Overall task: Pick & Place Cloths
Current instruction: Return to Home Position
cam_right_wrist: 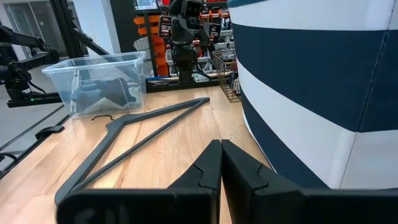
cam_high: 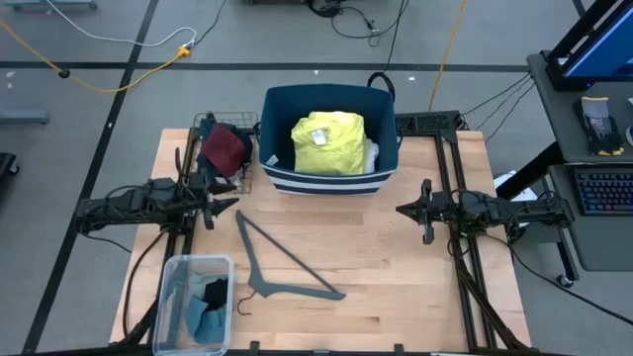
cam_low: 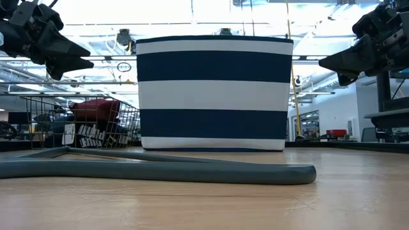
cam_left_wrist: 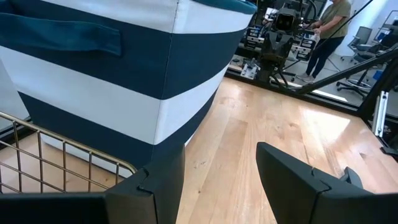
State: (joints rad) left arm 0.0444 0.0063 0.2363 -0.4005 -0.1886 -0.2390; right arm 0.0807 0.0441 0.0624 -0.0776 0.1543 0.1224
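The yellow shirt is seen in the striped bin, the maroon piece in the wire basket. Over the worktop, the left end effector is released; the right end effector is clenched, empty.

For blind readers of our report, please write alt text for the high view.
From above: a striped blue bin holding a yellow T-shirt on a wooden table, a wire basket with a maroon piece beside it. A grey hanger lies mid-table, a clear box holds dark cloths, and the open left gripper and shut right gripper hover at the sides.
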